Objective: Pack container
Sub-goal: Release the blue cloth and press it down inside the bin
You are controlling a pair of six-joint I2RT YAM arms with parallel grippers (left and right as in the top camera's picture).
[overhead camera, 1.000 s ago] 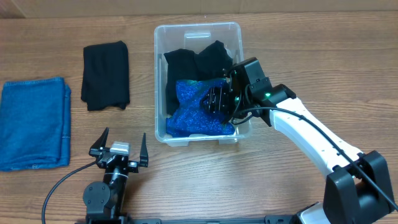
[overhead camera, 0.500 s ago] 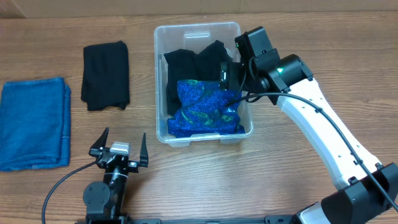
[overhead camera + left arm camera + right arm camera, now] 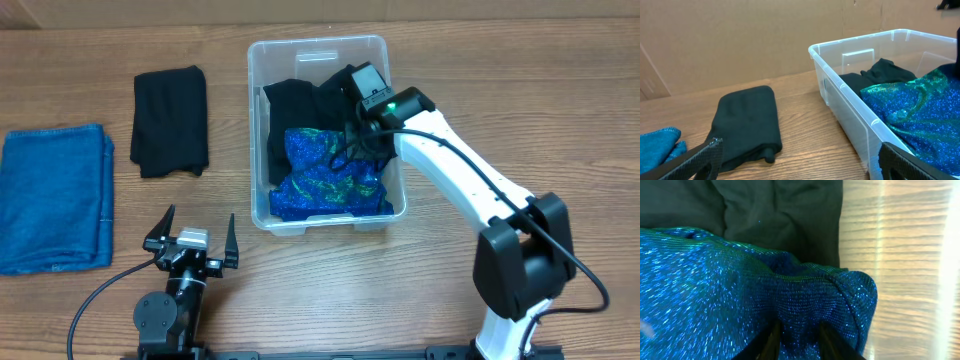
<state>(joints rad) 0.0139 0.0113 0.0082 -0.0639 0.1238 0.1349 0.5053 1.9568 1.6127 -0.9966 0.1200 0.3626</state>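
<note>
while the right claw (image 3: 799, 330) closes, empty, above a fold of blue sparkly cloth (image 3: 715, 290), with the container (image 3: 318, 41) around it, the fold should be pressed flat below; the left claw (image 3: 200, 213) rests spread apart.

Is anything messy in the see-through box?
Yes, a little. The sparkly blue cloth lies crumpled in the container, just below the right gripper, while the black cloth and blue towel on the table are folded flat. Nothing is spilled or broken.
</note>
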